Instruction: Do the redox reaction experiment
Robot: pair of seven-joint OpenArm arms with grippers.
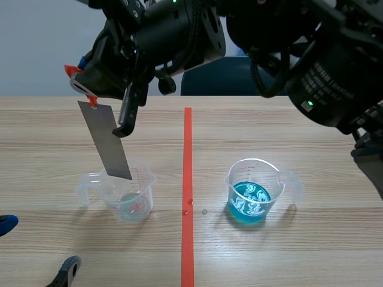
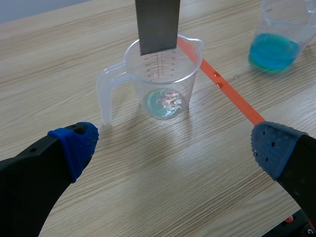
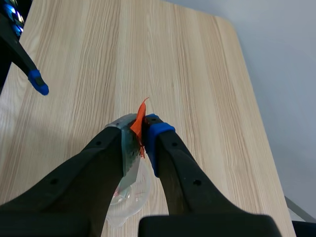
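Observation:
A grey metal strip hangs tilted from an orange tag, and my right gripper is shut on that tag, high over the table's left half. In the right wrist view the right gripper pinches the tag, with the strip seen at a slant below. The strip's lower end is at the mouth of a clear beaker holding a little pale blue liquid. This beaker stands ahead of my left gripper, which is open and low. A second beaker holds blue liquid.
An orange-red tape line runs between the two beakers, with small droplets beside it. The blue-liquid beaker lies ahead and right of the left gripper. A dark blue chair back shows beyond the table's far edge.

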